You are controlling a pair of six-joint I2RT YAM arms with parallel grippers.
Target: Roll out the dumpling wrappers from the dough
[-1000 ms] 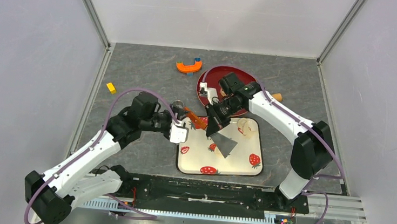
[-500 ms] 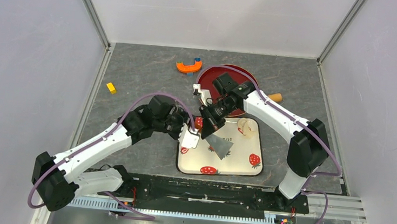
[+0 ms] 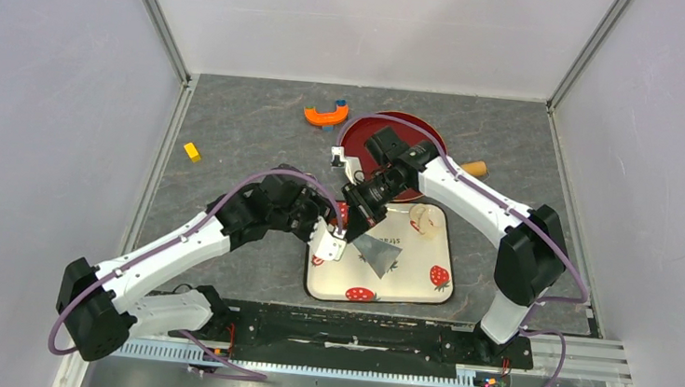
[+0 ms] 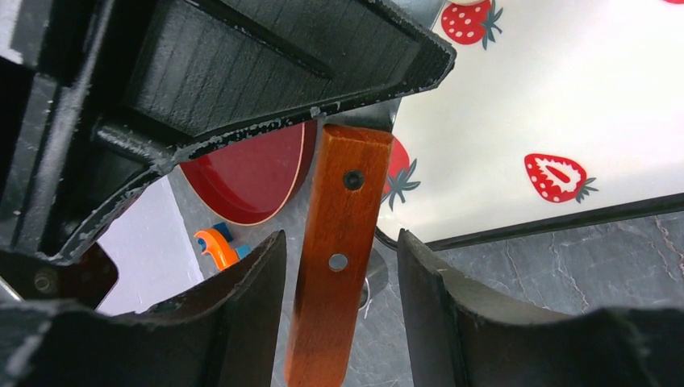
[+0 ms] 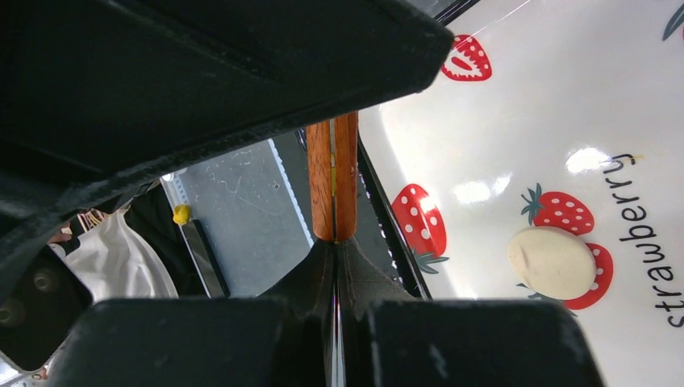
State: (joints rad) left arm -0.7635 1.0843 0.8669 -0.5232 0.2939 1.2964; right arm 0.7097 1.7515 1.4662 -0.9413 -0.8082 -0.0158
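My fingers (image 4: 242,322) are black. The cleaver (image 4: 339,242) has a reddish-brown wooden handle. The tray (image 5: 565,97) is glossy white with red strawberries and a black rim. The dough (image 5: 552,262) is pale cream. The plate (image 4: 250,173), beyond the tray, is red, and the table (image 4: 565,266) is grey marbled.

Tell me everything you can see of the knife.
The knife has a reddish-brown wooden handle, flat-sided with two metal rivets, and a broad grey blade. Edge-on, a thin metal strip runs between its two wooden halves. The right gripper is shut on the metal next to the handle, holding it over the strawberry tray. The left gripper is open, its fingers flanking the handle with gaps both sides.
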